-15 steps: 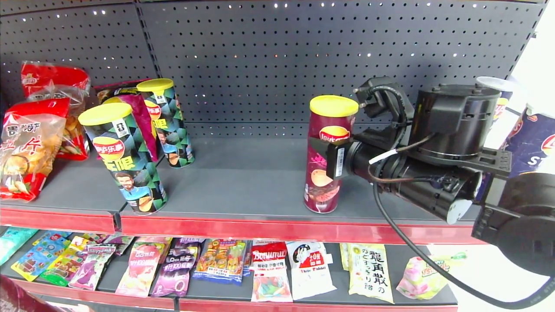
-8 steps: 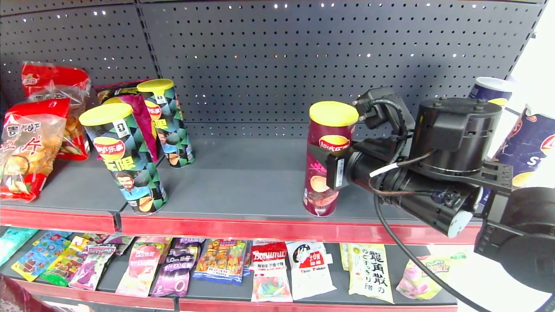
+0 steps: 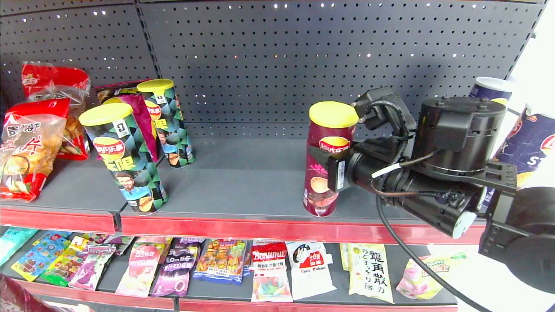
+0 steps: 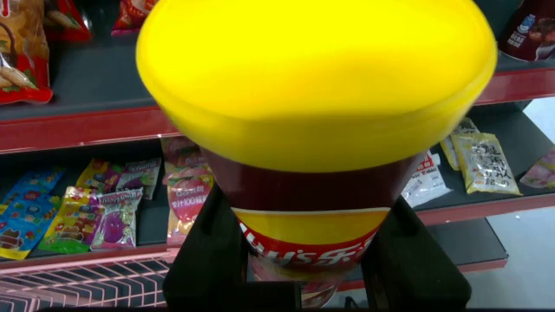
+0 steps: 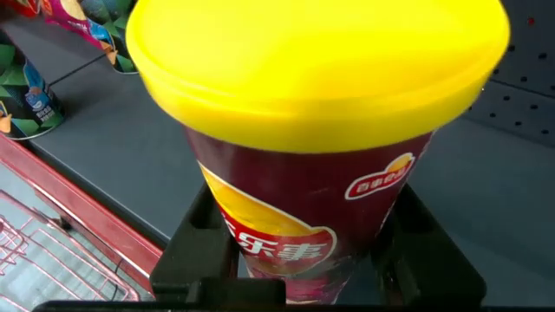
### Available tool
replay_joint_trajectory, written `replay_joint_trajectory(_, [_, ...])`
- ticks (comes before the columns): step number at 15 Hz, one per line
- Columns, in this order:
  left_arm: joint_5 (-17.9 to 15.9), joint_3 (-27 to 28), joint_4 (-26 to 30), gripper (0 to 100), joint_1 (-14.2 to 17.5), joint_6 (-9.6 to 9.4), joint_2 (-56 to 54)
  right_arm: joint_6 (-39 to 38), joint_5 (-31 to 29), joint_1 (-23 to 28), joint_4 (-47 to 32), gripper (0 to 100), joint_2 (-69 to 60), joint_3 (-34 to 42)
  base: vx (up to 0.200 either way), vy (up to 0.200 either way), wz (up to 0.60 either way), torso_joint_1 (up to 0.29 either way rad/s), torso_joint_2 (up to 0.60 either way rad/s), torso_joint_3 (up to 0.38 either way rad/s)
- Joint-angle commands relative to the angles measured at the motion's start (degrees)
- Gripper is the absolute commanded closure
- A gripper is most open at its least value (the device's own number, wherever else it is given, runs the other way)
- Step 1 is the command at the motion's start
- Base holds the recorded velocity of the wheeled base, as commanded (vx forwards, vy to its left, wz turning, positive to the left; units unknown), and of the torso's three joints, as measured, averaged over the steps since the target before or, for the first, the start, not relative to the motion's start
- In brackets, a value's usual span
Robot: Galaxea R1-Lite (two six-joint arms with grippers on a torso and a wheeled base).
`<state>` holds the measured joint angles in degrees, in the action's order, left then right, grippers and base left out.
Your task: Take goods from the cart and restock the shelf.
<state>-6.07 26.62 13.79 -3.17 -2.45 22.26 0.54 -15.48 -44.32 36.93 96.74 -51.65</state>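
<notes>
- Maroon cardboard crisp tube with yellow plastic lid (image 3: 329, 130) seems set on the grey metal shelf (image 3: 243, 177); right jaws grip it, release pending.
- Left jaws clasp a second yellow-lidded tube (image 4: 316, 78), unshelved.

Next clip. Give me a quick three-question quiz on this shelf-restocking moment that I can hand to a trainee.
1. True or false: the right gripper grips the maroon can by its lid.
2. How does the maroon can stand? A: lying on its side on the upper shelf. B: upright near the upper shelf's front edge. C: upright at the very back of the upper shelf.
3. Fill in: in the left wrist view, the left gripper holds a second can whose lid is ____.

Key
1. False: the gripper clasps the can's body, below the lid.
2. B
3. yellow
</notes>
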Motion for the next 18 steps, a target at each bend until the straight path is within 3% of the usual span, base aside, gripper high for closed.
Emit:
replay_joint_trajectory(1, [0.0,0.0,0.0,100,0.0,-0.01,0.1,0.0,0.1,-0.1,0.3,100,-0.2,0.2,0.000,0.000,0.00,0.000,0.00,0.000])
replay_joint_trajectory(15, [0.1,0.1,-0.1,100,0.0,-0.01,-0.2,0.5,1.2,-0.6,0.2,100,-0.6,0.5,0.000,0.000,0.00,0.000,0.00,0.000])
replay_joint_trajectory(16, [0.1,0.1,-0.1,100,0.0,-0.01,-0.2,0.5,1.2,-0.6,0.2,0,-0.7,0.4,0.000,0.000,0.00,0.000,0.00,0.000])
replay_joint_trajectory(18, [0.1,0.1,-0.1,100,0.0,-0.01,-0.2,0.5,1.3,-0.7,0.3,0,-0.7,0.4,0.000,0.000,0.00,0.000,0.00,0.000])
